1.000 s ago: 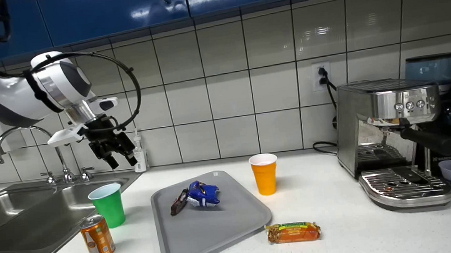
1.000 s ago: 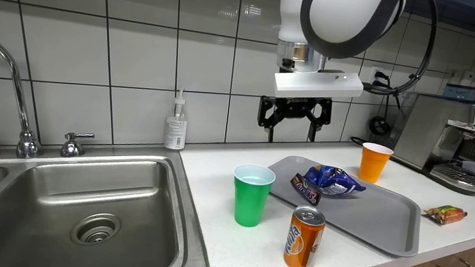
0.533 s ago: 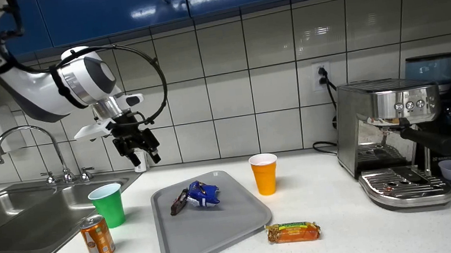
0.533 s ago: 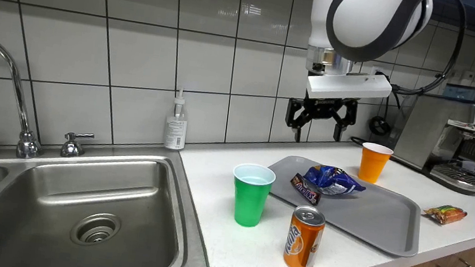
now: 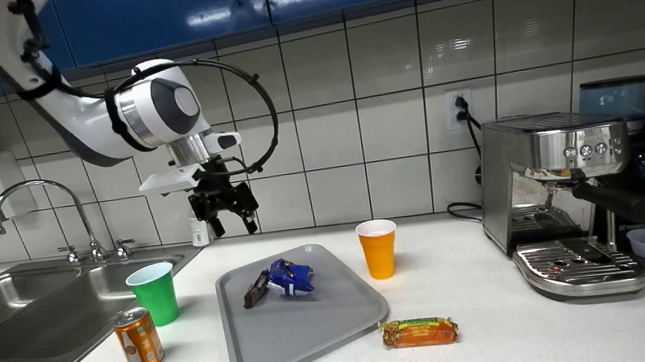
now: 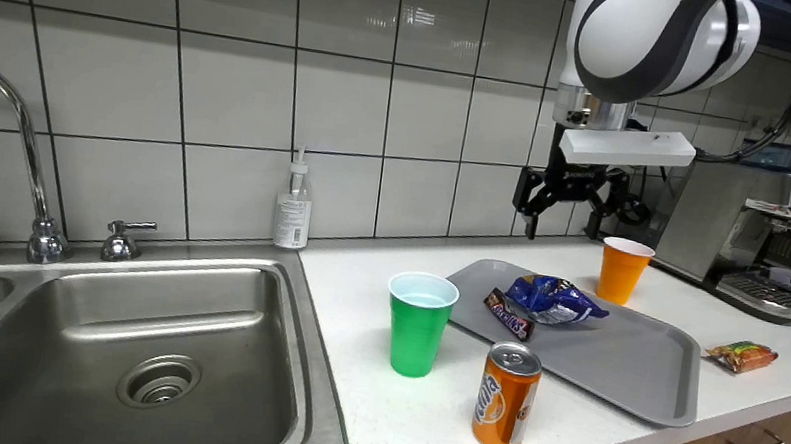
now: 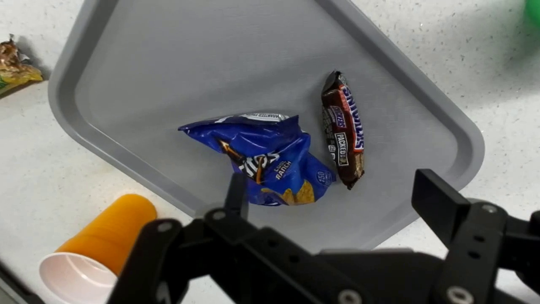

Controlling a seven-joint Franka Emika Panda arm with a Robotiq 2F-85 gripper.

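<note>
One Snickers bar (image 7: 344, 131) points lengthwise toward the claw (image 7: 335, 192) in wrist view.

The white arm (image 5: 85, 123) I'm watching slants in from ten o'clock in an exterior view and bends down at its silvery wrist (image 5: 189, 150). Below, the gripper (image 5: 234, 228) points toward five o'clock, black fingers (image 7: 438, 202) standing well apart; in the wrist view, one sits near seven o'clock, its mate between three and four.
</note>
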